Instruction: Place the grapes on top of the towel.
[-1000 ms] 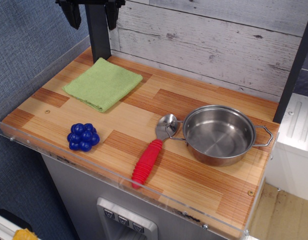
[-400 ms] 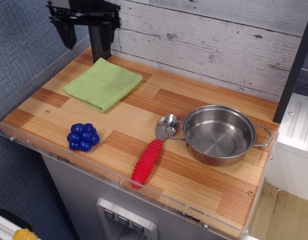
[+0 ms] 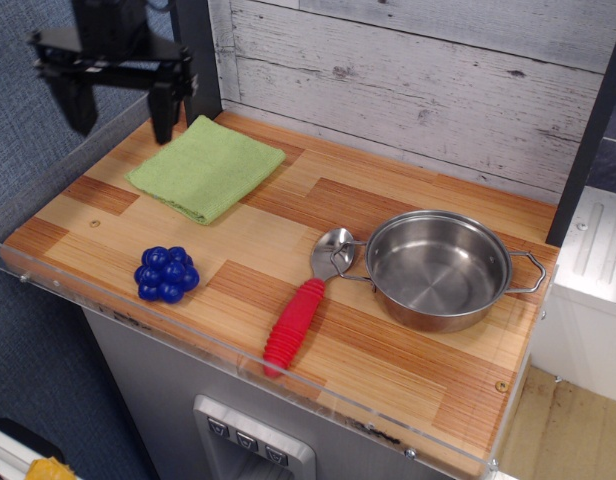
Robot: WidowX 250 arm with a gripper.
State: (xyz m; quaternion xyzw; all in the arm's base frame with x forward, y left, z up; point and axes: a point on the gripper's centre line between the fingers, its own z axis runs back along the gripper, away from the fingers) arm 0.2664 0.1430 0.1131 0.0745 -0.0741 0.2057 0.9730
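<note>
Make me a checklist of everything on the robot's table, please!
Surface: wooden countertop with a clear plastic rim.
Job's things: blue grapes lie near the front left edge, not yet on the green towel, which lies flat at the back left.
Clutter: steel pan on the right, looks empty; a spoon with a red handle lies beside it, its bowl by the pan's handle.
Gripper: gripper open, in the air at the far left, holding nothing.
Cables: nothing seen.
Surroundings: whitewashed plank wall behind.
</note>
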